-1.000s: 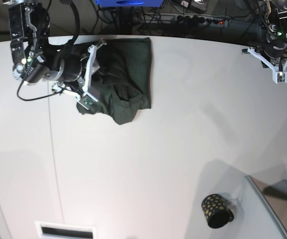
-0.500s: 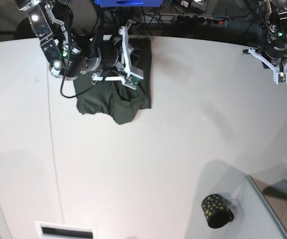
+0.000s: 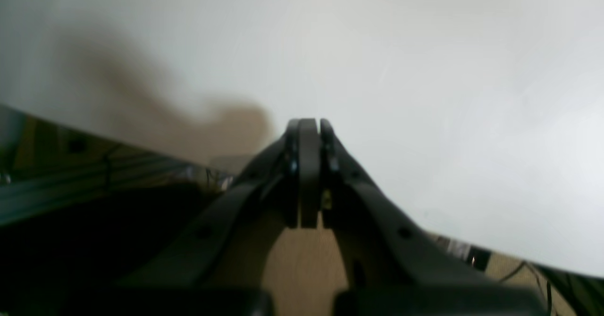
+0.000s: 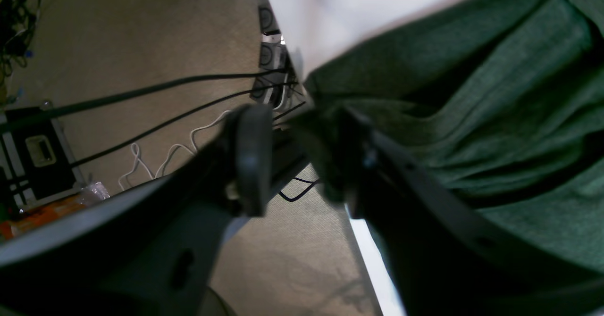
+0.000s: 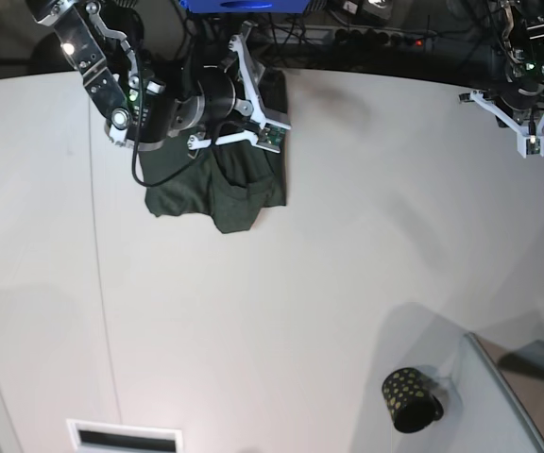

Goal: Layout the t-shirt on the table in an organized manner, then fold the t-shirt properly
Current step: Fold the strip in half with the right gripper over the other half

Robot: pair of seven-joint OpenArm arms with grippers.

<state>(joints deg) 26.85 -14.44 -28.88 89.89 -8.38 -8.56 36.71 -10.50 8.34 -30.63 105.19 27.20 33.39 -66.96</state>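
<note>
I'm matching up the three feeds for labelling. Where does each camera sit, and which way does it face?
Base: mounted overhead, facing down on the white table; both arms, the t-shirt and a dotted black cup show.
Left wrist: behind the left hand, facing bare tabletop and its edge; fingers pressed together.
Right wrist: behind the right hand, facing the table's far edge, floor and cables beyond; fingers parted at the shirt's edge.
Shared: base and right wrist both show the t-shirt and right hand.
</note>
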